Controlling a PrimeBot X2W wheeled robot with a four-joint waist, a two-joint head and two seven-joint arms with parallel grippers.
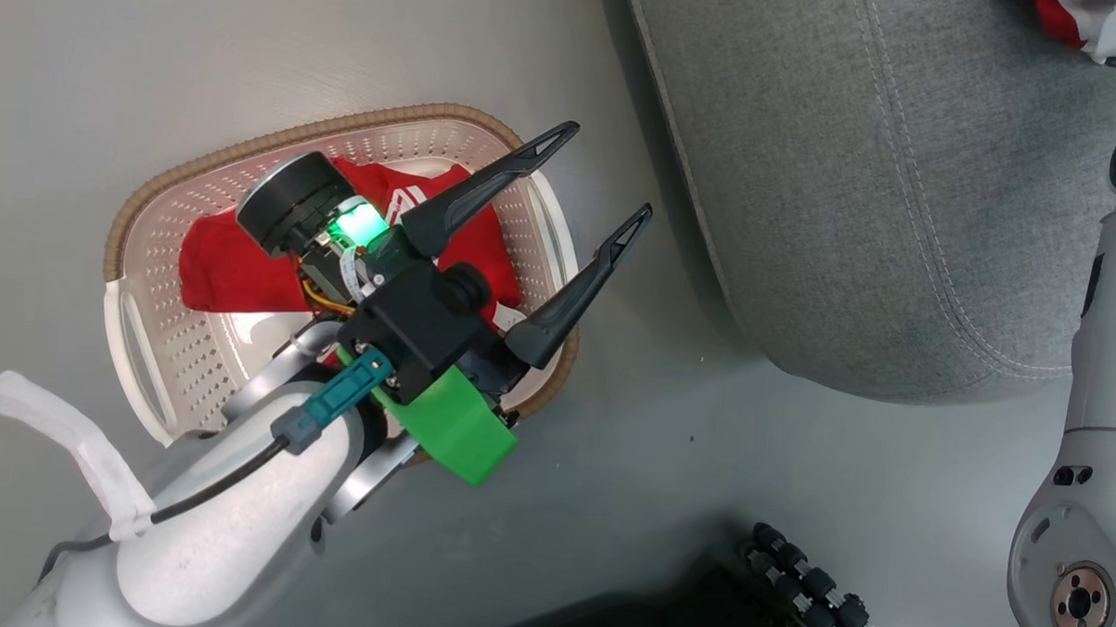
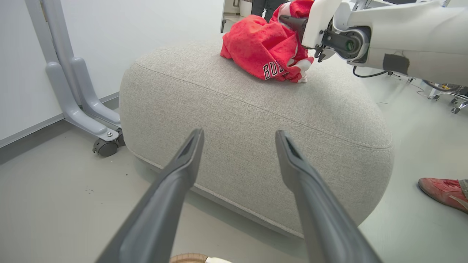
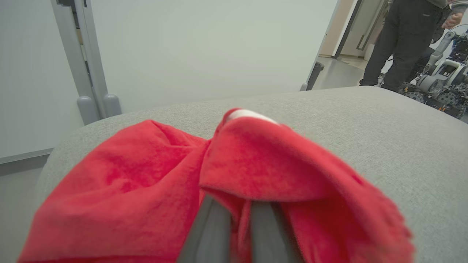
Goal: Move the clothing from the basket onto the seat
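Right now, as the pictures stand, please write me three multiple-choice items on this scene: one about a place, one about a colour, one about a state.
1. Where is the left claw? A above the basket; B on a table; C against the wall.
2. Which colour is the seat? A blue; B grey; C brown.
3. How is the left claw? A shut on cloth; B shut, empty; C open, empty.
Answers: 1 A, the head view shows it over the basket and its red garment. 2 B, its fabric is grey. 3 C, its fingers stand apart, nothing between.

floor: basket, seat | seat: red garment | basket: second red garment
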